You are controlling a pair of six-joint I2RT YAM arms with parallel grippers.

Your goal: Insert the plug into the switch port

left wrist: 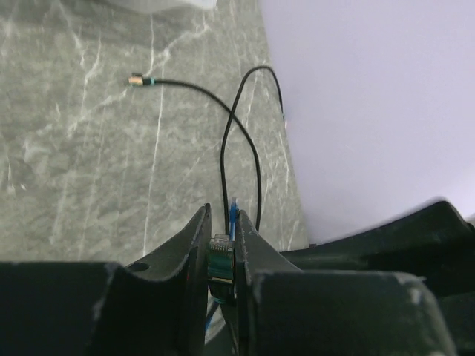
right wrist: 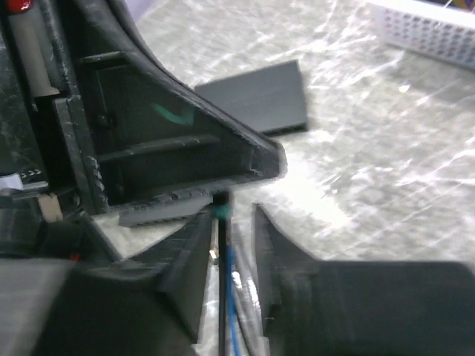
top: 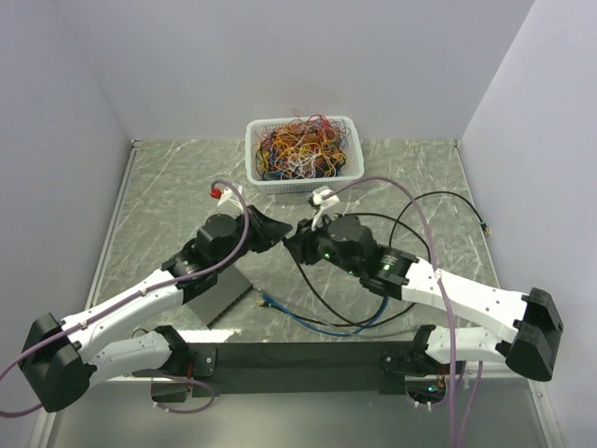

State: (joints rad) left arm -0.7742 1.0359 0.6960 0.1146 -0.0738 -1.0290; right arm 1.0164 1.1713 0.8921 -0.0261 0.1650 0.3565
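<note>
One basket (top: 280, 184) full of wires (top: 303, 149)

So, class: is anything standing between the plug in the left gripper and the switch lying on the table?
Nothing visible does. The left gripper pinches the plug, the switch lies on the table beside the left arm, and the right gripper is on the plug's other side. The ports cannot be seen.

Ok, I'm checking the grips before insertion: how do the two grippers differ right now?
The left gripper is shut; the right gripper is open. The left gripper pinches the plug, while only loose cables pass through the right gripper. Both are black, nearly tip to tip.
</note>
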